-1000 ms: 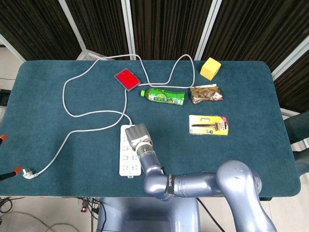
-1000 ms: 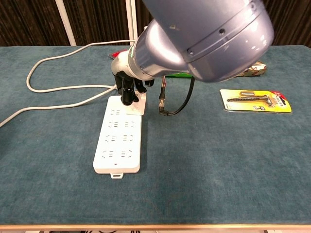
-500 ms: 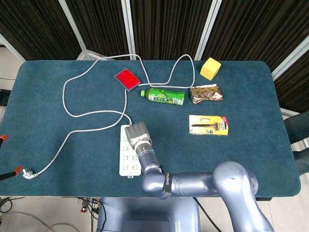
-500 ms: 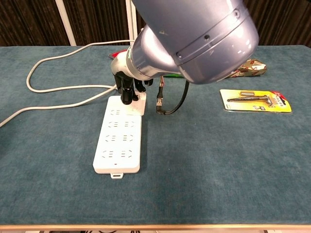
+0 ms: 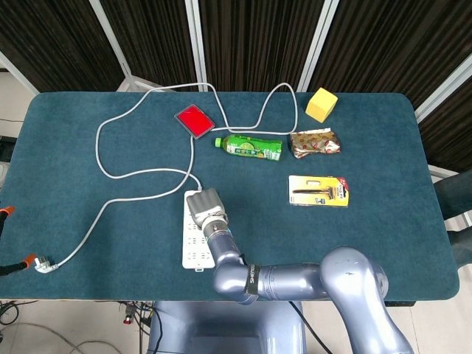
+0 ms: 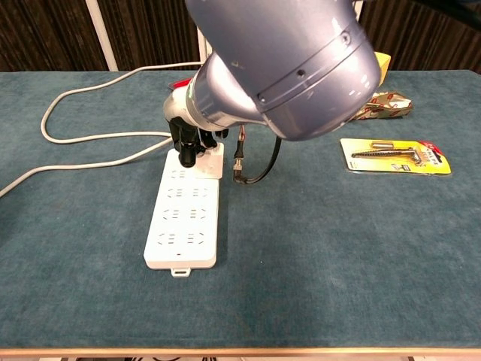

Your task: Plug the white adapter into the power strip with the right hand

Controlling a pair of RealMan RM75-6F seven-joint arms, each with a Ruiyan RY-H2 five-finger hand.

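The power strip (image 6: pixel 184 215) lies left of centre on the surface (image 6: pixel 338 248), its cord (image 5: pixel 110 173) looping away leftward. At its far end the right hand (image 6: pixel 188 143) grasps the white adapter (image 6: pixel 210 159), poised over the top sockets; seating looks unfinished. Rightward there is open room; the packaged tool (image 6: pixel 396 156) lies well apart.

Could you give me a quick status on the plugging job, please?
Right robot hand holds the white adapter down at the far end of the power strip. Left robot hand off at the left edge. Nothing blocking.
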